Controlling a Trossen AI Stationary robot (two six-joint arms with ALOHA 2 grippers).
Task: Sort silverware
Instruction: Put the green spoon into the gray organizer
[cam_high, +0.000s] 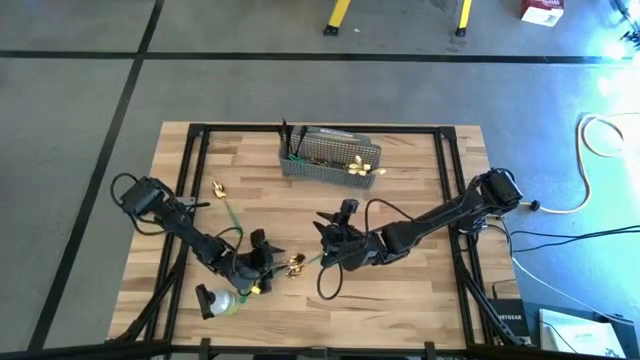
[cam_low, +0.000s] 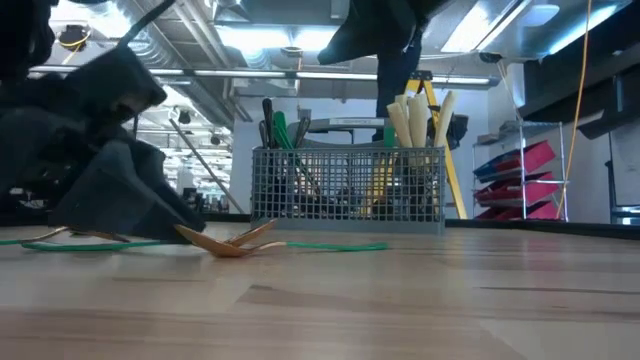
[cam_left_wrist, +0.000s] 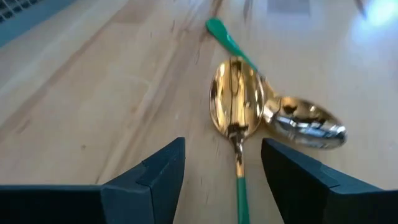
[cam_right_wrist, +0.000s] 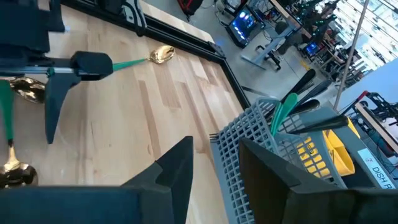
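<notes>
Hovering low over the table (cam_high: 400, 180) near its front-left part, left gripper (cam_high: 262, 262) with fingers (cam_left_wrist: 163, 173) spread apart, straddling the green handle of a gold spoon (cam_left_wrist: 235, 99) lying flat on the wood, not yet pinching it. Lying just beside that spoon, bowls touching, a second gold spoon (cam_left_wrist: 305, 124). Showing in the low view as a small gold heap (cam_low: 228, 242) in front of the basket (cam_low: 345, 190), with a green handle stretching along the wood. Resting further back toward the left edge, well apart from the pair, another gold spoon (cam_high: 218, 187) with its green handle pointing toward the centre. Standing at the back middle of the table, the grey mesh basket (cam_high: 330, 155), holding dark forks (cam_high: 291, 138) upright in its left end, cream-handled knives (cam_low: 412, 125) toward its right end, and gold pieces (cam_high: 360, 166) at the right. Waiting near the table's centre, just right of the spoon pair, right gripper (cam_high: 330, 245), its fingers (cam_right_wrist: 174, 168) parted and holding nothing, facing toward the left arm.
</notes>
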